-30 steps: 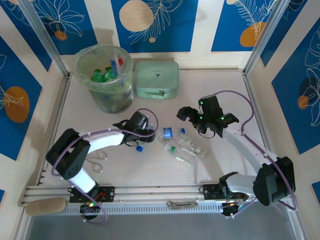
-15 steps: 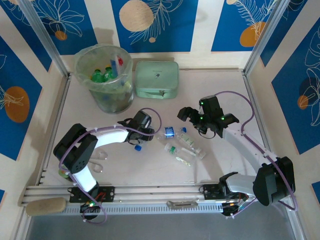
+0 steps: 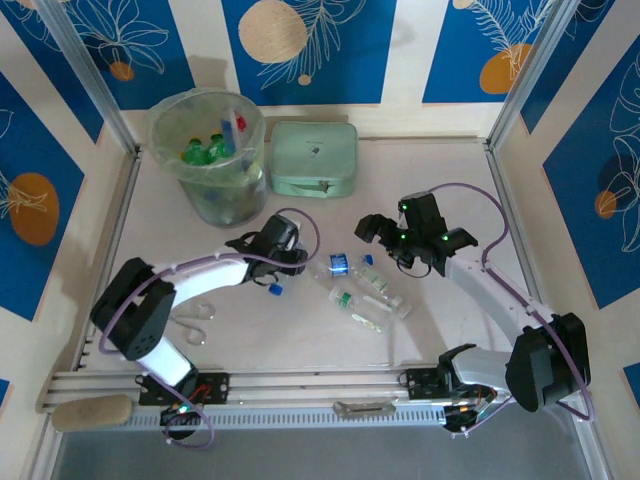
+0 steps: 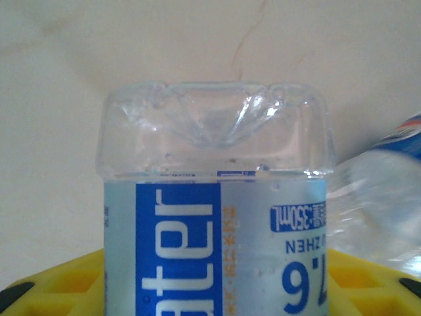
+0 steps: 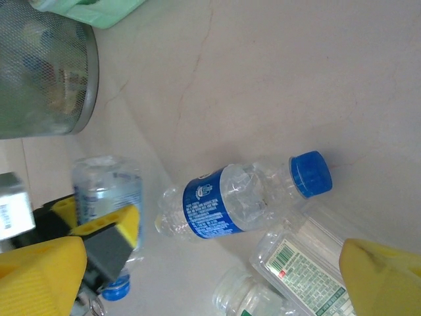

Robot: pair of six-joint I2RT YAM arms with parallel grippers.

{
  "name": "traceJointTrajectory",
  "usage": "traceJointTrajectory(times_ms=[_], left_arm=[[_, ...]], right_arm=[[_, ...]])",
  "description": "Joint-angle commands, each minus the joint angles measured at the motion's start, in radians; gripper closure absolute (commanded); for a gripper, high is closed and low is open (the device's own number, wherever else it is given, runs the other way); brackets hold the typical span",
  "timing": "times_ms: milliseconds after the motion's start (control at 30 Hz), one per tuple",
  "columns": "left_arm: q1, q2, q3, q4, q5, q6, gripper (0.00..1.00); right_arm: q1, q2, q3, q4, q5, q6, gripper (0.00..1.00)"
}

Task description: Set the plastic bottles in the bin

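Pale-green see-through bin (image 3: 215, 200) sat in the far left corner of the table (image 3: 450, 170), pretty much up against the left side rail (image 3: 110, 240). A few green bottles (image 3: 200, 152) were lying inside it. Just beside it on the right, a flat mint-green case (image 3: 313, 157) sat along the back edge; couldn't tell if the two touched.

On the near side of the bin was a bare strip of tabletop, then the left gripper (image 3: 283, 262), its arm stretched in from the left. Its jaws were pinching a clear water bottle (image 4: 214, 217) across the blue label. In the left wrist view the yellow pads (image 4: 59, 280) showed on both sides of it, and the bottle's base pointed away from the camera. In the right wrist view that bottle's blue cap (image 5: 118, 289) stuck out on the near side of the gripper. Couldn't tell whether it was off the table or not.

Next over, three loose bottles lay on their sides mid-table. A blue-label bottle (image 3: 335, 265) was closest to the left gripper, with two green-label bottles (image 3: 375, 285) bunched right beside it.

The right gripper (image 3: 410, 240) hung just behind that bunch, jaws spread wide with nothing between them. Its yellow fingers (image 5: 39, 276) showed at both lower corners of its own view. Past it, bare tabletop ran out to the right rail (image 3: 514, 220).
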Motion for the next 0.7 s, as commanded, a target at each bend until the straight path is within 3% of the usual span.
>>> traceJointTrajectory(times_ms=[0, 400, 667], left_arm=[[-0.007, -0.102, 0.074, -0.032, 0.01, 0.035, 0.48], [0.027, -0.273, 0.307, -0.182, -0.108, 0.223, 0.48], [0.18, -0.244, 0.56, -0.28, -0.108, 0.404, 0.46]], right_arm=[[-0.004, 0.001, -0.009, 0.034, -0.032, 0.011, 0.01], [0.017, 0.064, -0.019, 0.212, -0.115, 0.003, 0.01], [0.05, 0.1, 0.0, 0.219, -0.146, -0.05, 0.01]])
